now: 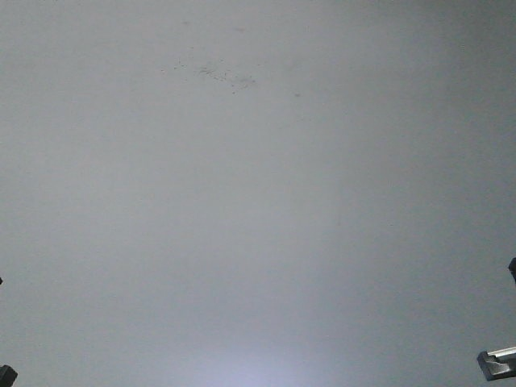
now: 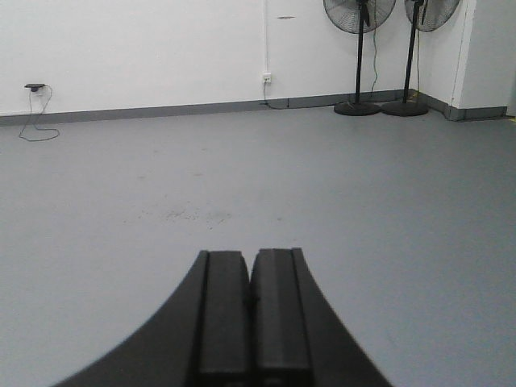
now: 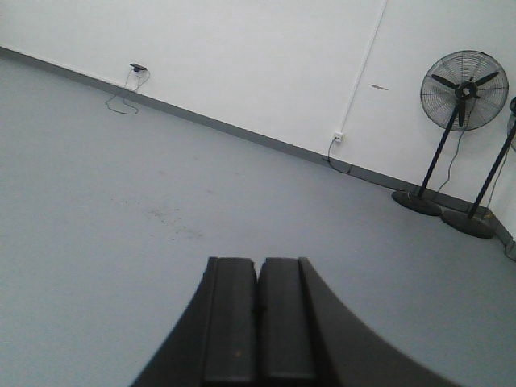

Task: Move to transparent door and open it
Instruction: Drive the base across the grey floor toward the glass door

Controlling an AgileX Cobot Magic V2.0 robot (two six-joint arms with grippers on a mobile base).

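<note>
**Both pincers shut, no door in sight**

Front view: almost the whole picture is bare grey floor (image 1: 258, 226), with a patch of dark scuff marks (image 1: 218, 74) near the top. A dark part (image 1: 6, 375) pokes in at the lower left corner and a metal part (image 1: 498, 363) at the lower right edge. What they belong to I cannot tell.

Left wrist view: the left gripper (image 2: 251, 266) reaches out over the floor with its two black fingers pressed flat together and nothing between them. Beyond it the floor runs to a white wall (image 2: 145, 48) with a grey skirting (image 2: 161, 110). Two pedestal fans (image 2: 359, 16) stand side by side in the far right corner. A wall socket (image 2: 266, 78) sits left of them, and a small black box (image 2: 34, 86) hangs on the wall at far left, with a cable (image 2: 39, 129) trailing from it to the floor.

Right wrist view: the right gripper (image 3: 257, 270) is closed the same way, finger against finger and holding nothing. The view is tilted, so the wall slants. It shows the same fans, socket and black box, plus a thin white conduit (image 3: 367, 64) running up from the socket.

The transparent door appears in none of the three views — where it stands cannot be told.
</note>
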